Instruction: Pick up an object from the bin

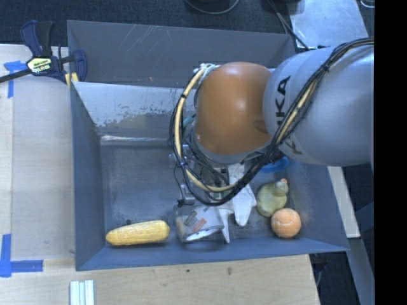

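Gripper (189, 210) hangs over the crumpled white packet (202, 227) beside the yellow corn cob (137, 232) (grip state: cannot tell). You should centre on the packet before closing.

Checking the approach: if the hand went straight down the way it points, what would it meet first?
Probably the crumpled silver-and-white wrapper by the front wall of the bin, directly under the hand, though depth is unclear from above.
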Available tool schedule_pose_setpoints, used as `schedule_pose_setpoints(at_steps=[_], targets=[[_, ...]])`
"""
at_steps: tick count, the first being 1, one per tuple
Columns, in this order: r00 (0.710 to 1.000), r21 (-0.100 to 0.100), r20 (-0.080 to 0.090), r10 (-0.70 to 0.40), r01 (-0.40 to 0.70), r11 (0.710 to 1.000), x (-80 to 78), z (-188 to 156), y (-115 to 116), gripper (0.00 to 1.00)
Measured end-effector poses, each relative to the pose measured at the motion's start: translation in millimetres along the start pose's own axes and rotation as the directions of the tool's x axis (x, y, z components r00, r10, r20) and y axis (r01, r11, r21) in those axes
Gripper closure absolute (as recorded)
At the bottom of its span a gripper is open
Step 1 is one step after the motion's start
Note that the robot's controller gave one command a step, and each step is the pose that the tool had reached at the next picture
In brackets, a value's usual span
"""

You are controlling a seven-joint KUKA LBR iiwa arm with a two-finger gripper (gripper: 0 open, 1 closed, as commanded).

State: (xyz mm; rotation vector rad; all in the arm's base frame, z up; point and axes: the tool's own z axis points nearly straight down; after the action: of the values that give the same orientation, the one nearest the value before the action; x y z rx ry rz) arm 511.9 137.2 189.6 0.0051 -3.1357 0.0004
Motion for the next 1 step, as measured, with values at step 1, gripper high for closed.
schedule_pose_setpoints(at_steps=[1], targets=[[1.0, -0.001, 0.008, 0.003, -0.003, 1.0, -1.8, -4.5, -0.7, 0.0]])
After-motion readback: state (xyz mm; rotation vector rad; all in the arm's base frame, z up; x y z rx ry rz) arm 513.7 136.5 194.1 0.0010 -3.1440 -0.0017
